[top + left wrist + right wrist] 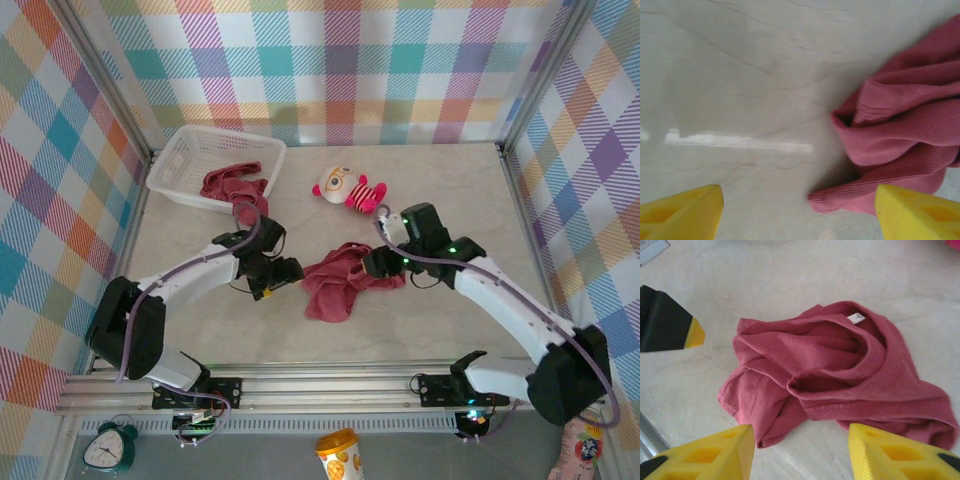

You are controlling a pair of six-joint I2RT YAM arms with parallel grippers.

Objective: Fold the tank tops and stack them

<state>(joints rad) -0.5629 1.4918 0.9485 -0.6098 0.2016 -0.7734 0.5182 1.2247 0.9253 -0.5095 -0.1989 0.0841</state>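
Observation:
One maroon tank top (335,278) lies crumpled in the middle of the table, its white label turned up (856,317). A second tank top (232,186) hangs half out of the white basket (190,160). My left gripper (272,280) sits at the heap's left edge, open, its yellow fingers (685,212) wide apart over bare table with a cloth edge (900,145) near the right finger. My right gripper (382,262) hovers at the heap's right side, open, with nothing between its yellow fingers (715,455); the cloth (830,375) lies just beyond them.
A small striped plush doll (348,188) lies behind the heap, near the back centre. The basket stands at the back left corner. Plaid walls enclose the table on three sides, and a metal rail (320,385) runs along the near edge.

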